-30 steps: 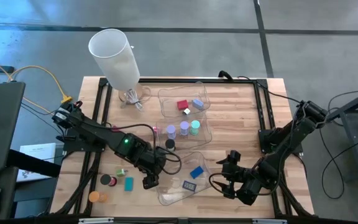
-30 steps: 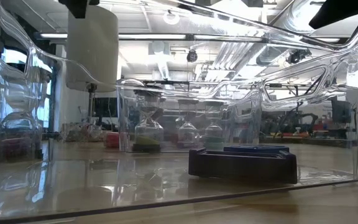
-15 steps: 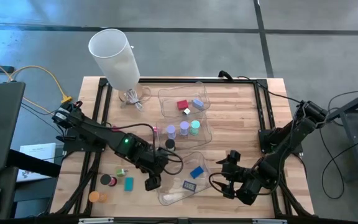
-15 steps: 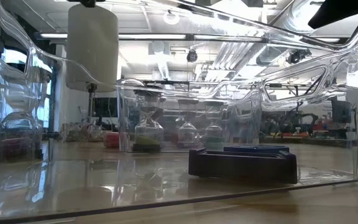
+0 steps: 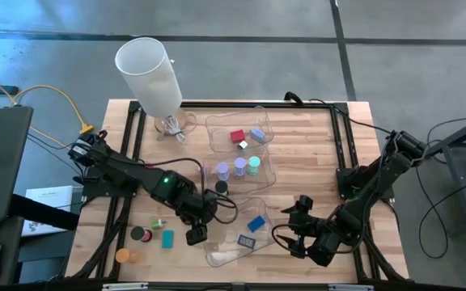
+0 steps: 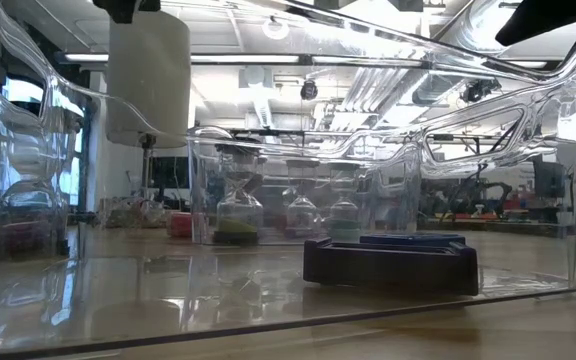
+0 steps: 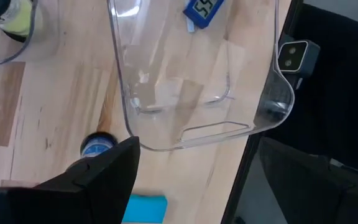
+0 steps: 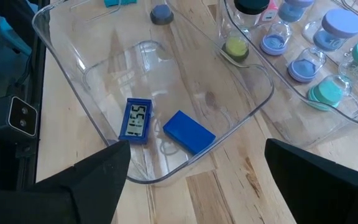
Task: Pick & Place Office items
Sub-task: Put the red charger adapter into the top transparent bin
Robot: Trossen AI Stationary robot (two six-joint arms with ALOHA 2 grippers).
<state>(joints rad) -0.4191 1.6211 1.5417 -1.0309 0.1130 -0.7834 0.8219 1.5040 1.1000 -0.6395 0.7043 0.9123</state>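
Three clear trays stand in a row; the near tray (image 5: 235, 236) holds a blue block (image 8: 188, 132) and a small blue clock (image 8: 135, 119). The middle tray (image 5: 267, 174) carries lilac, teal and black cylinders; the far tray (image 5: 217, 125) has a red block (image 5: 238, 137). On the bare wood at the left lie a black cylinder (image 5: 138, 234), a teal rectangle (image 5: 167, 238) and an orange cylinder (image 5: 123, 255). My left gripper (image 5: 195, 235) hovers open at the near tray's left edge. My right gripper (image 5: 296, 226) stands open just right of that tray. Neither holds anything.
A big white cylinder lamp shade (image 5: 148, 71) stands at the table's far left corner. Cables trail along both arms. The black frame rails (image 5: 342, 137) run along the table's sides. Bare wood shows right of the trays.
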